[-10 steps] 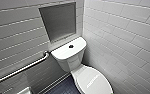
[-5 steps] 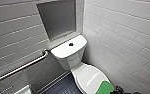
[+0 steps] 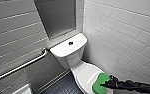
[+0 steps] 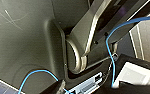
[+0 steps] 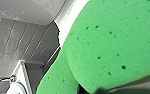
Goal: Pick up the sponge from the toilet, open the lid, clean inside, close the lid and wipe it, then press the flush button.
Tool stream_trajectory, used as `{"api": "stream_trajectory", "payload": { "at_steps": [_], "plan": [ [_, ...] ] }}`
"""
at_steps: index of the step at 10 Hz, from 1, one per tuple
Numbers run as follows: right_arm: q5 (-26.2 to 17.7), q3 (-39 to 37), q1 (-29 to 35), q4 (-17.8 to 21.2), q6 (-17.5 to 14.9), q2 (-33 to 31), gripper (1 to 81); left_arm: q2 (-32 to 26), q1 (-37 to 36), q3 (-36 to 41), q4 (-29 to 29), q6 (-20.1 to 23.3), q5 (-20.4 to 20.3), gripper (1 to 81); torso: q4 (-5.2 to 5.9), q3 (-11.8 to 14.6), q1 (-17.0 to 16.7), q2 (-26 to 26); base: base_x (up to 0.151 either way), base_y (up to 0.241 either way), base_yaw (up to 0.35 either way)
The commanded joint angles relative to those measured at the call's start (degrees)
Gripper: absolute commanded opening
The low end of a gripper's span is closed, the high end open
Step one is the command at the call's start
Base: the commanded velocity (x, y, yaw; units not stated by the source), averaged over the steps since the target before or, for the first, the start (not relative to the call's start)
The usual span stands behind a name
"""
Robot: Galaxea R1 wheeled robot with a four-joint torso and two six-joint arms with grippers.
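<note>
Though tiled wall [image 3: 131, 37] stands near, sponge [image 3: 100, 85] overlies lid [image 3: 84, 73].

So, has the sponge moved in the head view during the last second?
Yes. The sponge, in the right claw, came in from the lower right, further over the lid, toward the tank.

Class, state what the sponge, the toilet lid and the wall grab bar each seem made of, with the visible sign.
Sponge: soft green foam, matte, dotted with small pores. Lid: looks like smooth white plastic, faintly glossy, though ceramic cannot be ruled out. Grab bar: likely metal, grey with a light sheen.
</note>
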Motion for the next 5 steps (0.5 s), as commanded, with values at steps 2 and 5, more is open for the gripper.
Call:
{"api": "stream_trajectory", "payload": {
  "at_steps": [2, 5],
  "plan": [
    [-5.45, -16.71, 10.69, 1.66, 1.08, 10.76, 1.0, -0.73, 0.95, 0.4, -0.46, -0.12, 4.63, 81.1, 0.0, 0.0, 0.0, 0.0, 0.0, 0.0, 0.0],
    [-5.63, -22.99, 14.03, 2.01, 3.37, 13.33, 1.0, -0.99, 0.95, 0.31, -0.46, -0.3, 4.71, 81.1, 0.0, -0.02, -0.02, 0.02, 0.0, 0.0, 0.0]
  ]
}}
